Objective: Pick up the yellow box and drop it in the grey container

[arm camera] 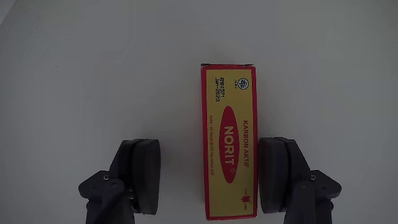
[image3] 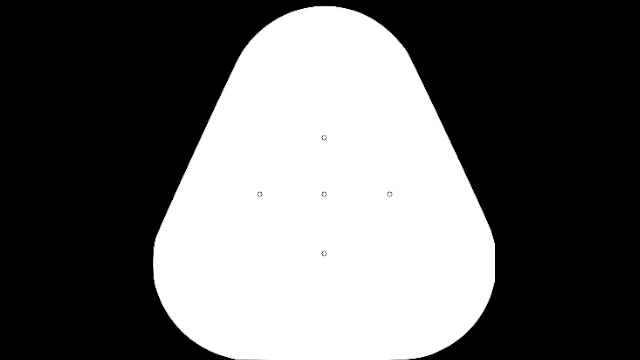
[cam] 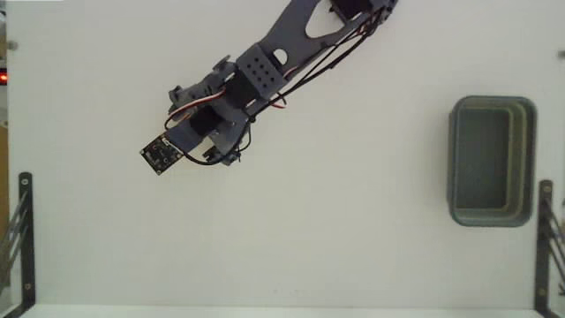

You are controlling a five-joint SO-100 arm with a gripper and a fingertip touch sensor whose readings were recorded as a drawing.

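Two spread fingers (arm camera: 210, 177) straddle the yellow box (arm camera: 228, 143), nearer the right one.

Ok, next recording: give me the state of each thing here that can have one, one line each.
yellow box: lying flat on the table, label up, between the open fingers and nearer the right one in the wrist view, not gripped.
tool: open, one finger on each side of the box.
grey container: upright on the table, empty, far from the arm in the fixed view.

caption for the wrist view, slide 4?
Open tool straddling the yellow box flat on the white table, pre-grasp.
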